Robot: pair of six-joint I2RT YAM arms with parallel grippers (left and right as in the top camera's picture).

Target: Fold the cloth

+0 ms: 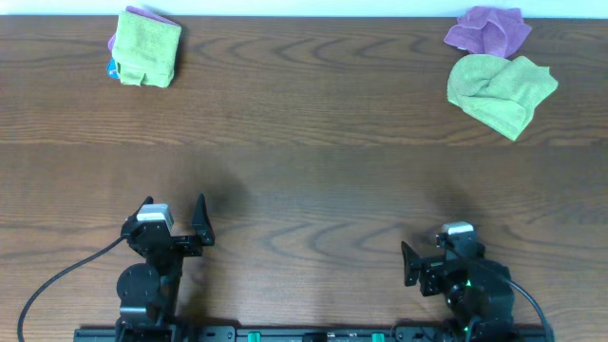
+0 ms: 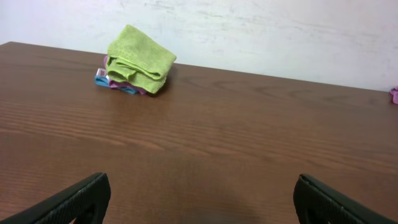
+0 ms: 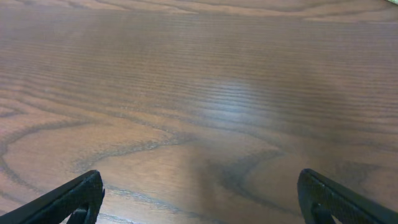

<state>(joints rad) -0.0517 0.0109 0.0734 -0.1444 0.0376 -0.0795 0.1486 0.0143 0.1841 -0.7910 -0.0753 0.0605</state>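
The cloth point(image 1: 501, 90) is a lime-green fuzzy towel lying crumpled at the table's far right. Only a sliver of it shows in the right wrist view, at the top right corner. My left gripper point(image 1: 173, 215) hangs near the front left edge, open and empty, far from the cloth. In the left wrist view its gripper point(image 2: 202, 205) has black fingers point(image 2: 74, 202) spread wide over bare wood. My right gripper point(image 1: 443, 258) sits near the front right, also open with nothing in it. Seen from its wrist, the right gripper point(image 3: 199, 199) spans only table grain.
A crumpled purple cloth point(image 1: 489, 30) touches the far side of the green one. At the far left stands a stack point(image 1: 147, 46) point(image 2: 137, 62) of folded cloths, green on top of purple and blue. The brown wooden table point(image 1: 313, 142) meets a pale wall at the back.
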